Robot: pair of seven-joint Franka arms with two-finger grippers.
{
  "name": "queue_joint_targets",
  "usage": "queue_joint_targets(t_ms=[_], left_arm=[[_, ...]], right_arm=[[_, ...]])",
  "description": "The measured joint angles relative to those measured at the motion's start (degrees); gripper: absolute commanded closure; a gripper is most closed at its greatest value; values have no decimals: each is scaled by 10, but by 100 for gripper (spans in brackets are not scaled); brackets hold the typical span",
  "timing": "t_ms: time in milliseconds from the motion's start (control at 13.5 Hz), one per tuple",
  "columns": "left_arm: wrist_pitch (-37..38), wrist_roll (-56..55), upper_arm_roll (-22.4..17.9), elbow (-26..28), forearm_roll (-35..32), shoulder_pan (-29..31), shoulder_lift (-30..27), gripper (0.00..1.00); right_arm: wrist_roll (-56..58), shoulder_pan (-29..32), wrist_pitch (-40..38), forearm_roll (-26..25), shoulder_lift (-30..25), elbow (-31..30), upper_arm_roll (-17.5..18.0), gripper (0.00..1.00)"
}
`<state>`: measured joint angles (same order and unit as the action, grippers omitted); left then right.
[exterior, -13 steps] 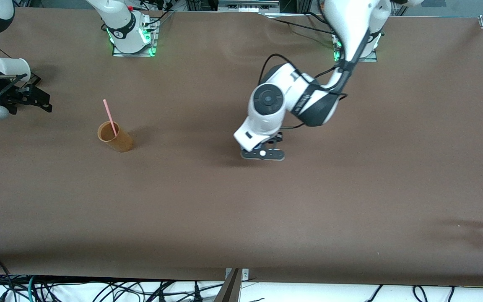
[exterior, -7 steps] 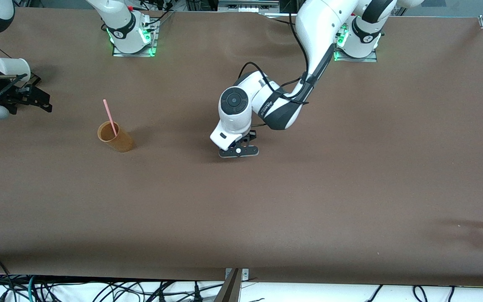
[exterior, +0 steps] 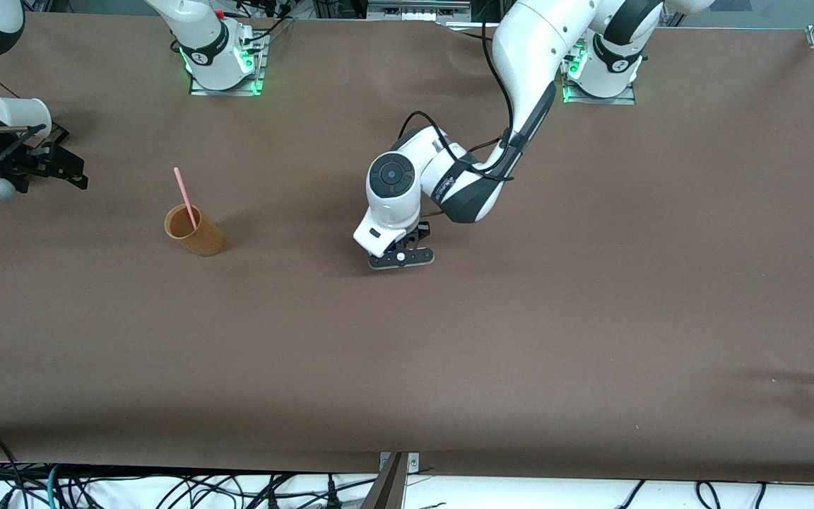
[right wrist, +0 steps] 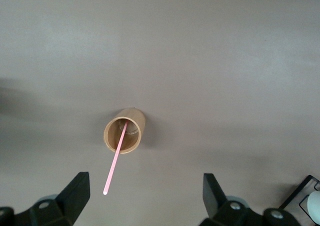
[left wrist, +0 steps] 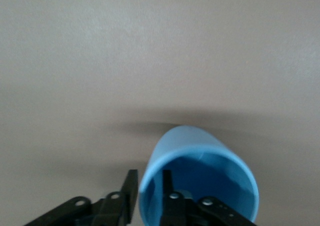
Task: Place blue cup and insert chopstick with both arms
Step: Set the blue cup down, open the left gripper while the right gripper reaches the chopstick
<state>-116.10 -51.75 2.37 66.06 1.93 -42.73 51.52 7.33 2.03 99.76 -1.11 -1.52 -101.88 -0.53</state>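
The blue cup [left wrist: 199, 178] sits low over mid-worktop [exterior: 591, 297], its rim wall between the left gripper [left wrist: 148, 188] jaws, which have begun parting since a second ago. Step in hand: placing. Next: release, retract. Right gripper [right wrist: 145, 192], jaws wide and empty, waits above the chopstick [right wrist: 116, 162] in the tan cup [right wrist: 125, 131].

My blue cup [left wrist: 200, 153], light outside and darker inside, sits upright, mouth open, at my left claw [left wrist: 148, 180], mid-frame over the worktop. The thin pink chopstick [exterior: 184, 194] leans in the tan cup [exterior: 201, 239], upper part of the frame.
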Motion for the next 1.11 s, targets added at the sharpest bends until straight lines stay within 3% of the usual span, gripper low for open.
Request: queue_joint_targets(t_ms=[371,817,1114], left_arm=[[23,30,-4,-20,0,29,-16,0],[74,150,-10,-23,0,119,-78,0],[149,258,-13,-22,0,188,-118,0]], right_arm=[[0,0,0,0,0,0,0,0],[0,0,-1,0,0,0,1,0],[-7,-2,-81,0,3,-3,43,0]])
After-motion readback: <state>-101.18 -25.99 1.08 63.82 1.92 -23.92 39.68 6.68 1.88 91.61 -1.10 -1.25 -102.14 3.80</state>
